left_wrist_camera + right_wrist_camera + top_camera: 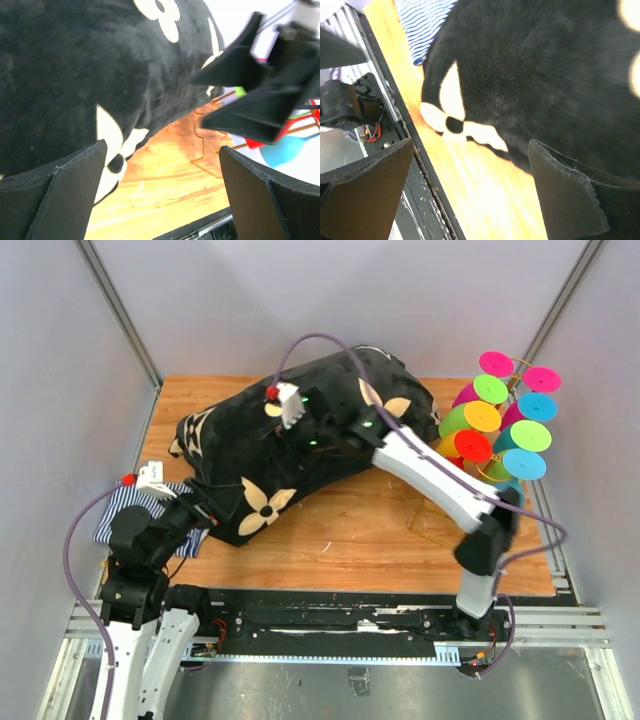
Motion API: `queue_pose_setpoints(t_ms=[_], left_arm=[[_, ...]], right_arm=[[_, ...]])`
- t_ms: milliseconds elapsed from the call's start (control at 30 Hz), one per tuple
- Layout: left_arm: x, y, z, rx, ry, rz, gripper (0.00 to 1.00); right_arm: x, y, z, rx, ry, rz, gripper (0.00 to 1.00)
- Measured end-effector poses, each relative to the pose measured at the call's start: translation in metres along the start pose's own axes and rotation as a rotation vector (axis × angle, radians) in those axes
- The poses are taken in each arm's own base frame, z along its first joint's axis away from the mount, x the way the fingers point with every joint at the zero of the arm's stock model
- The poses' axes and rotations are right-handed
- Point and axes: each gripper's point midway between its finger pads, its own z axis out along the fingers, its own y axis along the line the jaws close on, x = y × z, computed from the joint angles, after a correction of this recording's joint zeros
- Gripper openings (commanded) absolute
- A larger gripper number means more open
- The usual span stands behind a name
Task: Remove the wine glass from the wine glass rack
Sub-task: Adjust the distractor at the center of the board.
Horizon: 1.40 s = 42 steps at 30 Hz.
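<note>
Hidden: the thin gold wire wine glass rack (pixel 517 367), at the wooden table's (pixel 380 540) far right corner, shows only slivers behind the bright plastic wine glasses (pixel 483 416) crowded on it.
Hard to see: from above, the right gripper (pixel 470 145) blends into the black plush cushion with cream flowers (pixel 300 455).
Left gripper (pixel 162 147): fingers spread wide, empty, beside the blue-striped cloth (pixel 125 505).
Right gripper: fingers spread wide, empty, over the black cushion, well apart from the rack.
</note>
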Motion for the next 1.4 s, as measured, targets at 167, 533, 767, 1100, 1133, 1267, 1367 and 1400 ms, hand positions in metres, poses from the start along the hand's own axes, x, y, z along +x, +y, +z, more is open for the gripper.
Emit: queue_pose_setpoints(t_ms=[167,533,767,1100,1133,1267,1367,1400], left_arm=[[0.012,-0.025,0.006,0.202,0.023,-0.011,1.0],[0.115,-0.095,0.042,0.52,0.547,-0.058,1.0],[0.166,-0.082,0.134,0.284,0.62,0.089,1.0],[0.155,-0.004,0.21,-0.056,0.523,0.209,1.0],[0.145,0.005,0.215,-0.093,0.498,0.21,1.0],[0.103,0.044,0.238,-0.274,0.409,0.261,1.0],[0.081,0.066,0.253,-0.368,0.364,0.313,1.0],[0.074,0.073,0.259,-0.397,0.355,0.323,1.0]], right_arm=[[-0.039,0.033,-0.122,0.033,-0.208,-0.121,0.98],[-0.026,0.089,-0.296,0.032,-0.53,-0.271,0.98],[0.002,0.085,-0.298,0.041,-0.498,-0.216,0.98],[0.056,0.073,-0.304,0.102,-0.381,-0.123,0.98],[0.064,0.071,-0.304,0.114,-0.366,-0.108,0.98],[0.088,0.062,-0.31,0.165,-0.337,-0.031,0.98],[0.103,0.056,-0.309,0.195,-0.319,0.02,0.98],[0.108,0.055,-0.308,0.196,-0.316,0.032,0.98]])
